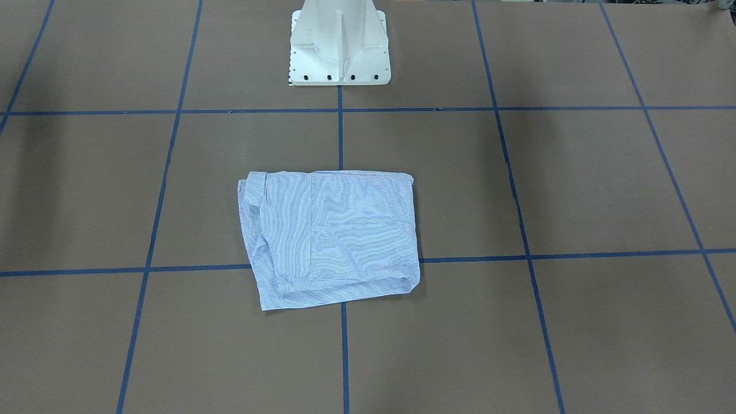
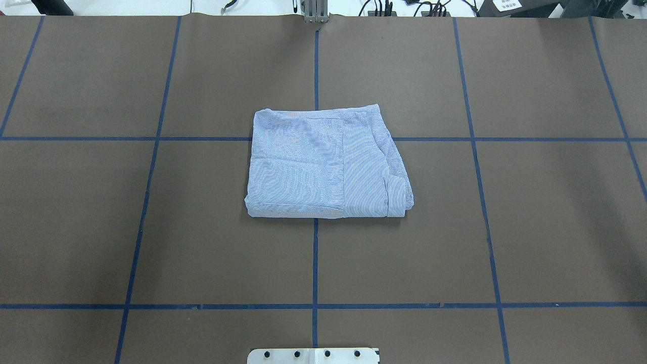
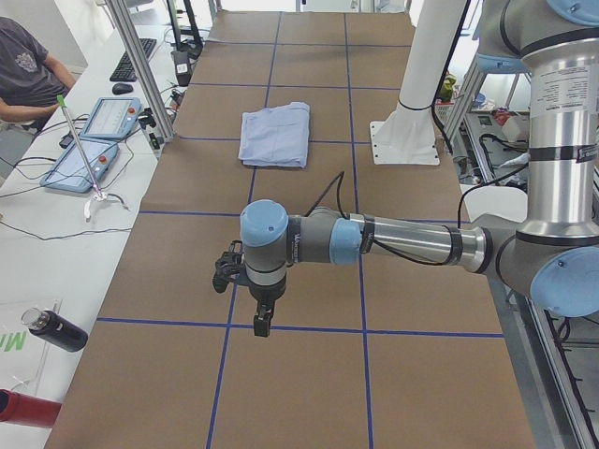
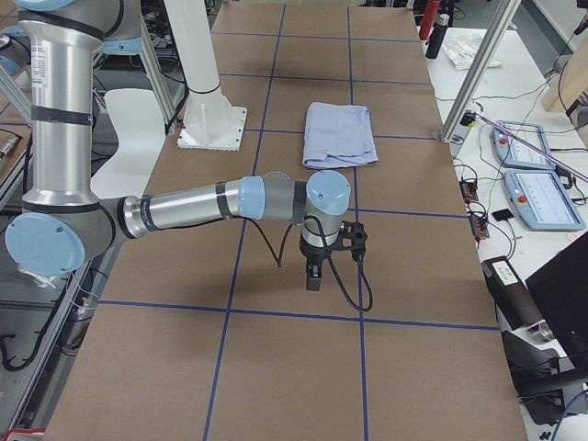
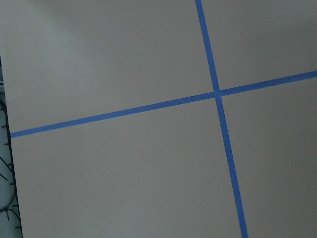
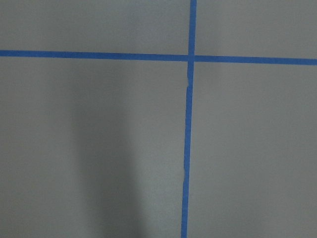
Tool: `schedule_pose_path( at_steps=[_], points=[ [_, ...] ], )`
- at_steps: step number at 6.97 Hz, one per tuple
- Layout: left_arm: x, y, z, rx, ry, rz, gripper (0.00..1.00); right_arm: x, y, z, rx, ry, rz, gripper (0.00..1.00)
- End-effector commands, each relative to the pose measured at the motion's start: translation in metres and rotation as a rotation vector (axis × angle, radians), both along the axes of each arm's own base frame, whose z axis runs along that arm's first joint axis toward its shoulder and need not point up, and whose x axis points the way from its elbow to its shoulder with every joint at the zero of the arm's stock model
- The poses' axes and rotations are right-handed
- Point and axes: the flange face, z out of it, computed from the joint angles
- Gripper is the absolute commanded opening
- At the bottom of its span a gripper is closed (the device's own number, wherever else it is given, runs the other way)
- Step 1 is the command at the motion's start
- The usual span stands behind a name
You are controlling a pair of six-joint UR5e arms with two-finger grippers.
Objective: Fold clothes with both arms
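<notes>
The light blue striped shirt (image 1: 330,236) lies folded into a compact rectangle at the middle of the brown table, also in the overhead view (image 2: 323,164) and both side views (image 3: 274,134) (image 4: 340,134). Neither arm touches it. My left gripper (image 3: 260,323) points down above the table, well away from the shirt, toward my left end. My right gripper (image 4: 313,280) points down likewise toward my right end. They show only in side views, so I cannot tell whether they are open or shut. Both wrist views show only bare table and blue tape, save for the table's edge and cables beyond it in the left one.
The white pedestal base (image 1: 339,52) stands at the robot's edge of the table. Blue tape lines (image 2: 314,263) grid the surface. A seated person (image 3: 23,70), control tablets (image 3: 98,117) and a dark bottle (image 3: 56,329) are at the side bench.
</notes>
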Motion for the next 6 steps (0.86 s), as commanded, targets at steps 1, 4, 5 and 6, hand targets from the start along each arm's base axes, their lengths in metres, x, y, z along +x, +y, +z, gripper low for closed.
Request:
schedule_pose_path(
  at_steps=[1, 4, 5, 6],
  points=[
    [0.005, 0.008, -0.001, -0.068, 0.036, -0.038, 1.00, -0.001, 0.007, 0.005, -0.015, -0.015, 0.001, 1.00],
    [0.026, 0.001, -0.007, -0.056, 0.034, -0.025, 1.00, 0.007, 0.031, 0.027, -0.058, -0.016, 0.017, 1.00],
    [0.026, -0.002, -0.009, -0.037, 0.031, -0.028, 1.00, 0.009, 0.046, 0.039, -0.082, -0.016, 0.022, 1.00],
    [0.026, -0.001, -0.008, -0.032, 0.029, -0.024, 1.00, 0.012, 0.054, 0.045, -0.094, -0.016, 0.026, 1.00]
  ],
)
